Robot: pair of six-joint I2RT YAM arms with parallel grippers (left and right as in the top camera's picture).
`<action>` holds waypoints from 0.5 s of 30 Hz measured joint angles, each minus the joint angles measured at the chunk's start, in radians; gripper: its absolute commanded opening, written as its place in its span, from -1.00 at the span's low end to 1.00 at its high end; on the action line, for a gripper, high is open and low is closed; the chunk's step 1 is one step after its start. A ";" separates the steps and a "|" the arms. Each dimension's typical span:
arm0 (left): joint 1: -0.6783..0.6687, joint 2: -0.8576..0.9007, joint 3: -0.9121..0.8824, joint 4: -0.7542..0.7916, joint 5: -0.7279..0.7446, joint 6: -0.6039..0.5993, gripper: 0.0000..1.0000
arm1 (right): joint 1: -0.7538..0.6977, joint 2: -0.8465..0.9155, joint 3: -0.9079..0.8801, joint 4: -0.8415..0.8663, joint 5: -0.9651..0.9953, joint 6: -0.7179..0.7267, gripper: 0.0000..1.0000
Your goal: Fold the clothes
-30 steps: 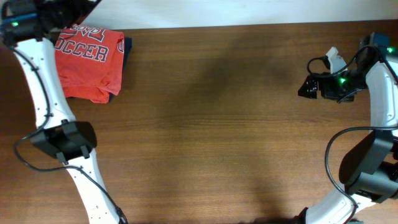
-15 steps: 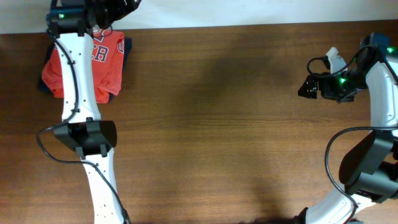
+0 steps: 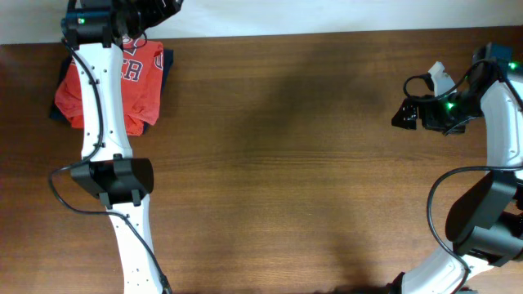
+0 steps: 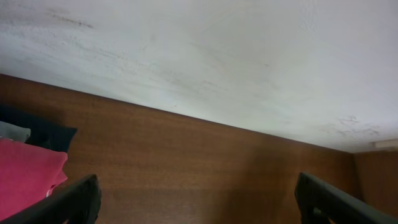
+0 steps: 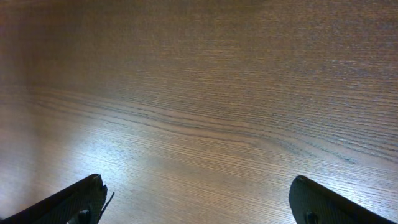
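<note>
Dark brown wood grain fills the table (image 3: pixel 286 163), and a white wall (image 4: pixel 217 62) is seen beyond its far edge.

Two black fingers (image 4: pixel 78 199) of the left gripper (image 4: pixel 199 205) are spread wide, and nothing is held between them; only bare wood and the wall are framed there. This gripper is seen at the shirt's far edge, just past the table's rim. From it, the white left arm (image 3: pixel 98 98) is stretched back across the middle of the shirt.

The shirt (image 3: pixel 145 82) is folded into a compact coral-red pile, with white lettering (image 3: pixel 135 69) partly shown beside the arm. A dark garment (image 3: pixel 166 69) is seen under it, its edge sticking out on the shirt's right side. In the left wrist view, a red corner of the shirt is shown just left of the near finger.

The right gripper (image 5: pixel 199 199) is likewise held wide open over bare wood, with nothing between its fingers (image 5: pixel 74 202). It is placed well apart from the shirt, far to its right.
</note>
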 measured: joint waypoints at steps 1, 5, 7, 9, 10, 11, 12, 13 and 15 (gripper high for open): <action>0.000 0.000 0.000 0.000 0.000 0.000 0.98 | 0.000 0.000 0.000 0.000 0.000 -0.001 0.97; 0.000 0.000 0.000 0.000 0.000 0.000 0.98 | 0.000 0.000 0.000 0.000 0.000 0.000 0.98; 0.000 0.000 0.000 0.000 0.000 0.000 0.98 | 0.000 -0.002 0.000 0.000 0.000 0.000 0.97; 0.000 0.000 0.000 0.000 0.000 0.000 0.99 | 0.002 -0.013 0.000 0.000 0.000 0.000 0.97; 0.000 0.000 0.000 0.000 0.000 0.000 0.99 | 0.004 -0.029 -0.001 0.001 0.003 0.000 0.97; 0.000 0.000 0.000 0.000 0.000 0.000 0.98 | 0.007 -0.054 -0.003 0.005 0.006 0.000 0.97; 0.000 0.000 0.000 0.000 0.000 0.000 0.98 | 0.012 -0.088 -0.003 0.008 0.007 0.000 0.97; 0.000 0.000 0.000 0.000 0.000 0.000 0.98 | 0.017 -0.119 -0.003 0.008 0.007 0.000 0.97; 0.000 0.000 0.000 0.000 -0.001 0.000 0.99 | 0.035 -0.216 -0.003 0.012 0.008 0.000 0.97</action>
